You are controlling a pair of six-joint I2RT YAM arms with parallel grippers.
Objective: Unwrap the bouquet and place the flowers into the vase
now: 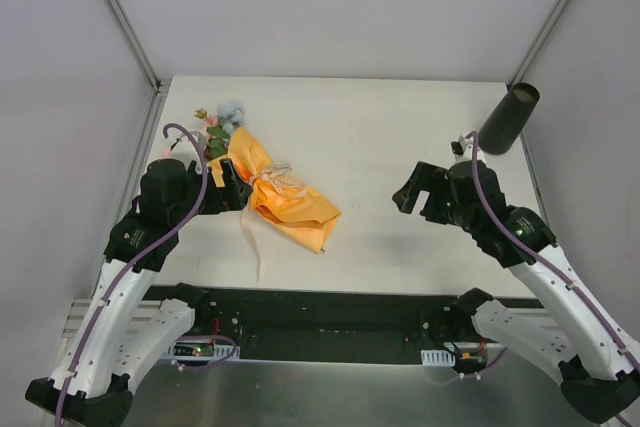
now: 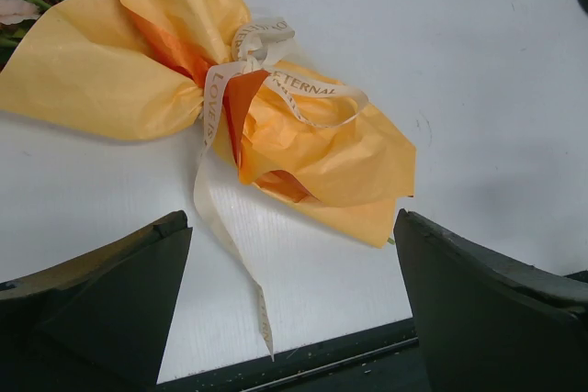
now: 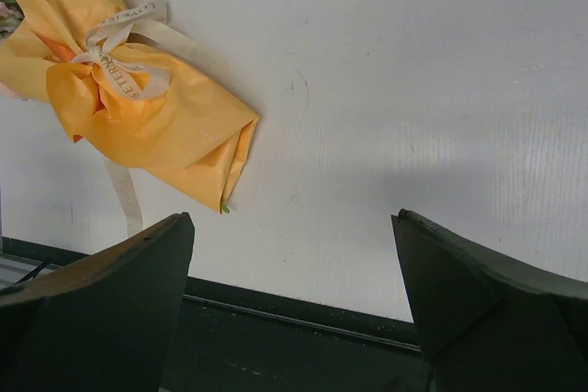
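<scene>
The bouquet [image 1: 285,199] lies on the white table, wrapped in orange paper and tied with a cream ribbon [image 2: 266,71]. Its flowers [image 1: 222,122] poke out at the far-left end, blue and pink blooms with green leaves. My left gripper [image 1: 232,187] hovers just left of the bundle, open and empty; in the left wrist view the wrapped bouquet [image 2: 312,144] lies ahead of its fingers [image 2: 110,291]. My right gripper [image 1: 412,193] is open and empty at mid-right, well apart from the bouquet [image 3: 138,107]. The dark vase [image 1: 508,119] stands at the far right.
A loose ribbon tail [image 1: 256,247] trails toward the table's near edge, where a black rail [image 1: 320,307] runs. Grey walls close in on three sides. Bare table [image 1: 380,147] lies between the bouquet and the vase.
</scene>
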